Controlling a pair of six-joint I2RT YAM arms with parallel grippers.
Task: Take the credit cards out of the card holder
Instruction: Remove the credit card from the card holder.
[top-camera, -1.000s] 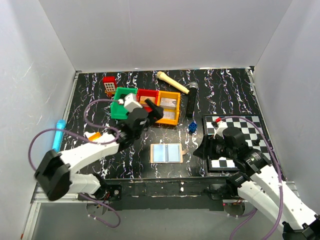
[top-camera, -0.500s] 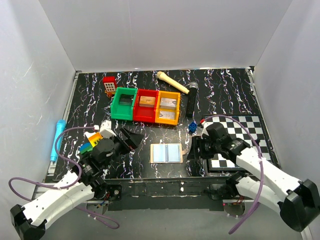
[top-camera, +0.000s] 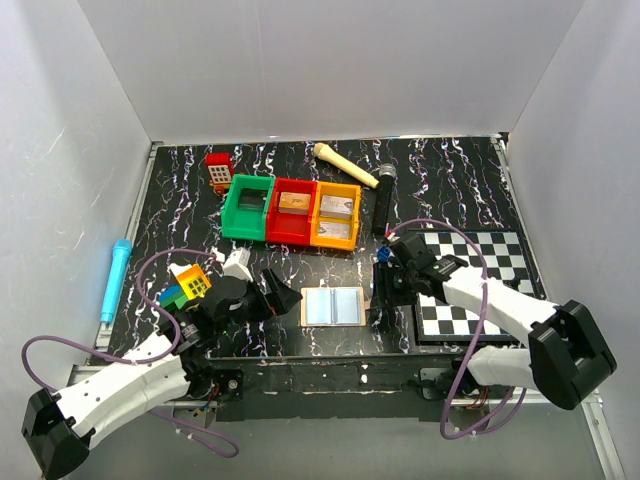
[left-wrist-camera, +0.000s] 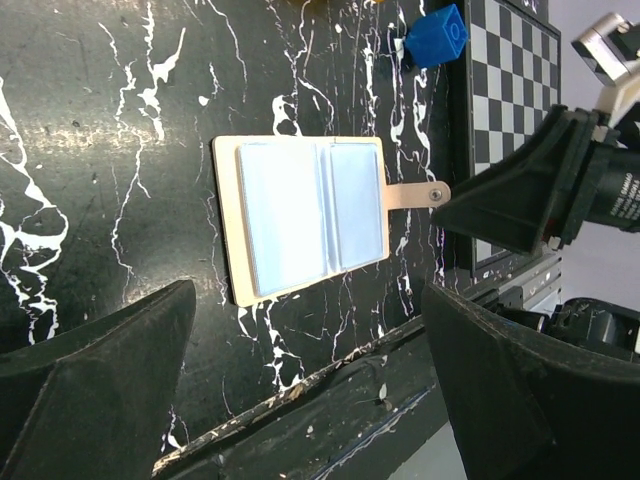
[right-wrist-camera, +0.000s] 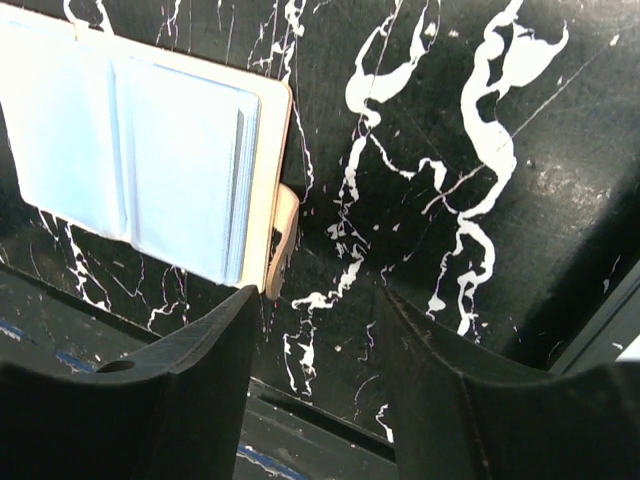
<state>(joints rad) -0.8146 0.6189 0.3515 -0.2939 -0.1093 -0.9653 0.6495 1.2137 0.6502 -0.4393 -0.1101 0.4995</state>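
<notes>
Low in the centre of the top view, the card holder (top-camera: 332, 305) lies open and flat: a cream rim and two glossy pale blue pockets. We see the left gripper (top-camera: 272, 297) and the right gripper (top-camera: 383, 300) flanking it, both spread and empty. Higher up, the red bin (top-camera: 292, 212) and the orange bin (top-camera: 337, 215) hold flat blocks.

Card holder (right-wrist-camera: 150, 170) cut off at right wrist view's left edge; pocket contents indiscernible.

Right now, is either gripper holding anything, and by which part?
Nothing is held. The left gripper and right gripper are both open and empty, either side of the card holder.
</notes>
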